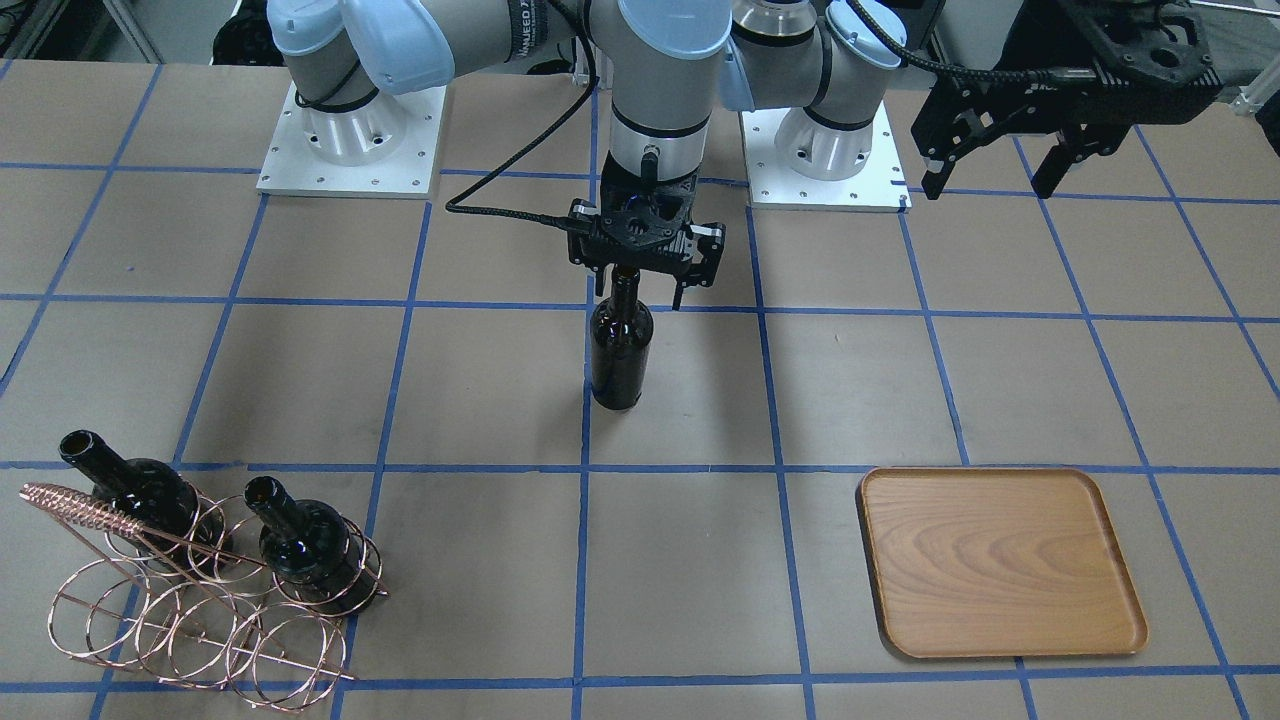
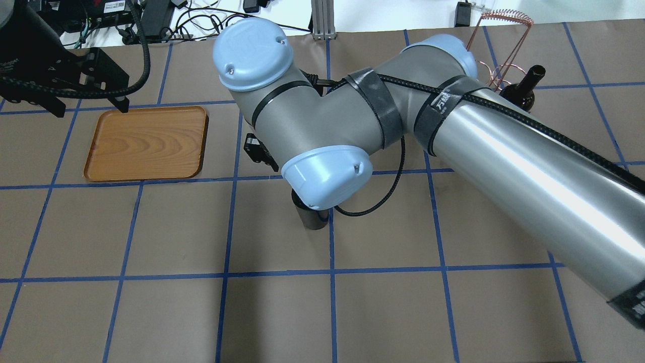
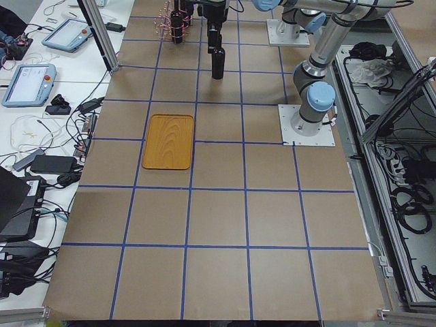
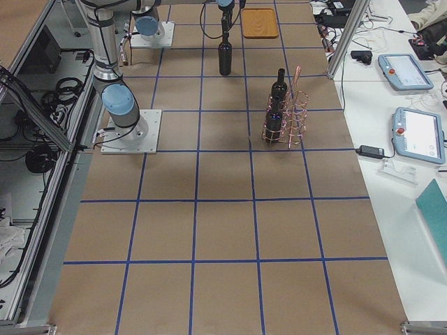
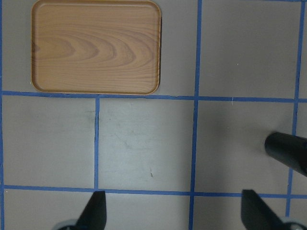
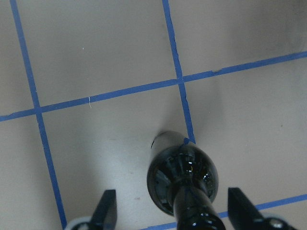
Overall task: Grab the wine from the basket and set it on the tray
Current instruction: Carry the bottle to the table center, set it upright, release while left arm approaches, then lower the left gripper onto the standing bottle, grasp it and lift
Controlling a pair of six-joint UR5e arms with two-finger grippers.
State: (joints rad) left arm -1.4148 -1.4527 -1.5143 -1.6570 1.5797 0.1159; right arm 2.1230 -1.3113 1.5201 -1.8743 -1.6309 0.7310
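One wine bottle (image 1: 620, 350), dark glass, stands upright on the table near its middle. My right gripper (image 1: 645, 295) hangs straight over it with its fingers spread on either side of the slim neck, not touching it; the right wrist view (image 6: 176, 211) shows the bottle (image 6: 182, 175) between the open fingers. The copper wire basket (image 1: 190, 610) holds two more bottles (image 1: 130, 490) (image 1: 305, 545). The wooden tray (image 1: 1000, 560) lies empty. My left gripper (image 1: 988, 188) is open and empty, hovering off the tray's robot-side edge; its wrist view (image 5: 175, 213) shows the tray (image 5: 96, 48).
The table is brown paper with a blue tape grid. The two white arm bases (image 1: 350, 150) (image 1: 825, 160) stand at the robot side. My right arm (image 2: 453, 126) spans the table and hides most of the basket (image 2: 504, 45) in the overhead view.
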